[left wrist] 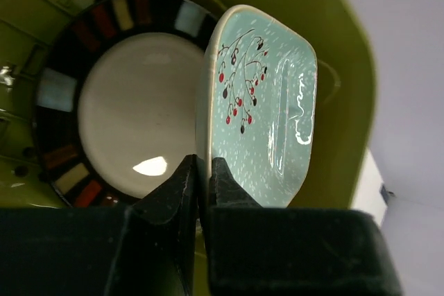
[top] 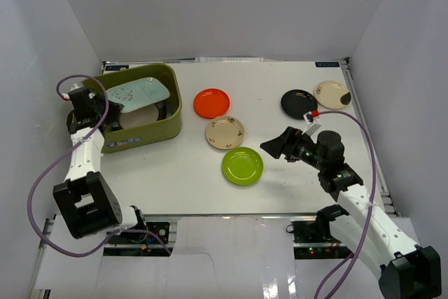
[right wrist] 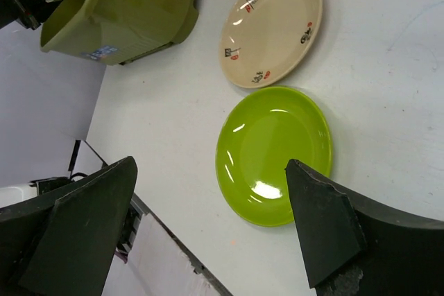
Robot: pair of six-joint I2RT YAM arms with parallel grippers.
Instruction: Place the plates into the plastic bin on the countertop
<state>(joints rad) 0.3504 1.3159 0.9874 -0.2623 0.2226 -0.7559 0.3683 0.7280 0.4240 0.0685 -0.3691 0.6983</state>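
Observation:
The olive-green plastic bin stands at the far left of the white countertop. Inside lies the large dark-rimmed plate. My left gripper is shut on the rim of the pale mint plate and holds it tilted over the bin. My right gripper is open and empty, hovering well above the countertop, to the right of the lime green plate. The orange plate, a cream patterned plate, the black plate and a second cream plate lie on the countertop. The grey patterned plate is out of view.
White walls enclose the countertop on three sides. The metal frame edge runs along the near side. Purple cables loop beside the left arm. A cable trails from the right wrist.

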